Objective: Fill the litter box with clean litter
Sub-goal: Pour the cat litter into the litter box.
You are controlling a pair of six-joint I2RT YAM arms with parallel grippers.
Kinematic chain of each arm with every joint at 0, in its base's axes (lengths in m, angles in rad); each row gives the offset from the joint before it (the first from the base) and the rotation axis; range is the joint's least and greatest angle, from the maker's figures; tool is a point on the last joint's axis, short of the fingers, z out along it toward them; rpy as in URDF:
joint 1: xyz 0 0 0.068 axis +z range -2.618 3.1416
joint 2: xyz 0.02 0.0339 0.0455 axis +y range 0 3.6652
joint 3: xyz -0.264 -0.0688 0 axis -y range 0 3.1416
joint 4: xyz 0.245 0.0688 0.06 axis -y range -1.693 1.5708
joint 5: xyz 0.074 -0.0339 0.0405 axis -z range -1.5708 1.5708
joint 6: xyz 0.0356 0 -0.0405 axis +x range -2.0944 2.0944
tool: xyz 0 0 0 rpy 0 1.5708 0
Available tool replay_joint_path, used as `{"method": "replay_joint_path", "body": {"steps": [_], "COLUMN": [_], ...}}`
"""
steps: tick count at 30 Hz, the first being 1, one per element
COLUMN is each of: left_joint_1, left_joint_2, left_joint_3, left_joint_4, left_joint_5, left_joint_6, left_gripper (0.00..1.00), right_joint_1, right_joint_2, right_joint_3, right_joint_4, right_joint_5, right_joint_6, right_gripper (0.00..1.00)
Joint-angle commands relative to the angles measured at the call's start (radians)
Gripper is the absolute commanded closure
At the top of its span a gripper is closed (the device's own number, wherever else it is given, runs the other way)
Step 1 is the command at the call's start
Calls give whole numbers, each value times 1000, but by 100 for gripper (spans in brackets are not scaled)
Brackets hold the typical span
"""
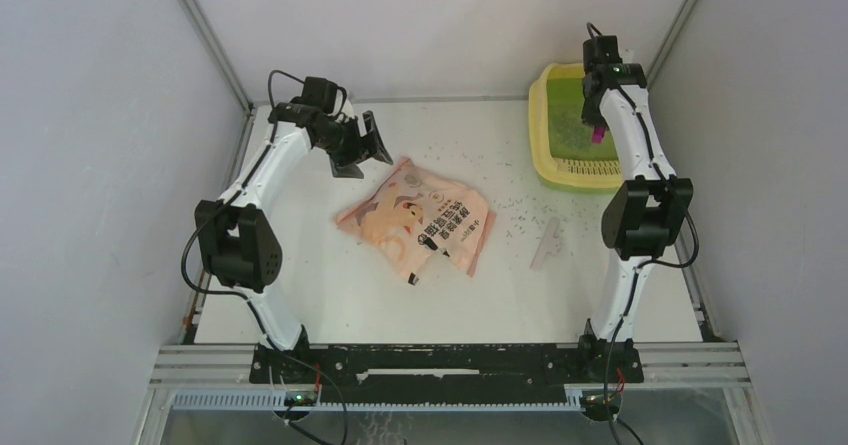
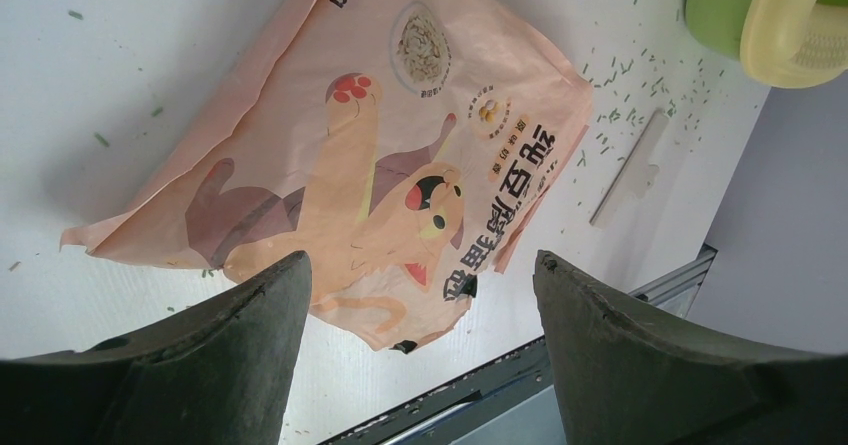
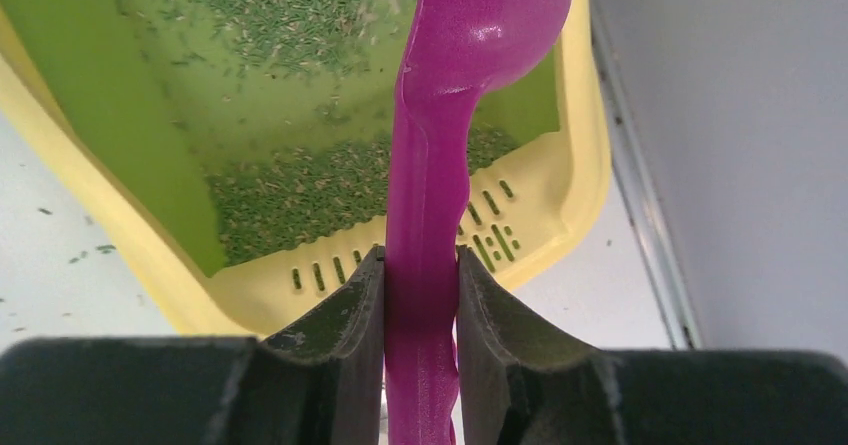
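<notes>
The right gripper (image 3: 420,265) was clamped on the handle of one glossy magenta plastic scoop (image 3: 470,35).
With the right arm stretched forward, the scoop's bowl hung over the one litter box (image 3: 575,165), a smooth green basin with a pale yellow rim and slotted step at the far right corner of the table (image 1: 300,295), thinly strewn with fine litter (image 3: 290,195). The left gripper (image 2: 420,275), arm bent, hovered with jaws wide apart over one crinkled peach-pink bag (image 2: 380,135).

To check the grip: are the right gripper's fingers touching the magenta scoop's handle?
Touching. The right wrist view shows the right gripper with its fingers pressed against both sides of the magenta scoop handle, no gap.
</notes>
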Motion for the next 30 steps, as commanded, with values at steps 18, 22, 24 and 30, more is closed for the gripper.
{"method": "replay_joint_path", "body": {"steps": [18, 22, 24, 30], "left_joint_1": [-5, -6, -6, -2], "left_joint_2": [-29, -30, -33, -37], "left_joint_3": [-22, -25, -23, -16], "left_joint_4": [-2, -1, -3, -8], "left_joint_5": [-20, -20, -18, -29], "left_joint_6": [11, 10, 8, 11], "left_gripper": [14, 14, 14, 14], "right_joint_1": [98, 89, 80, 77], "right_joint_2": [-89, -91, -102, -358], "right_joint_3": [-94, -91, -95, -279], "right_joint_4": [7, -19, -36, 37], "right_joint_5": [122, 125, 80, -236], "right_joint_6": [-59, -70, -53, 4], "right_gripper": [100, 100, 100, 100]}}
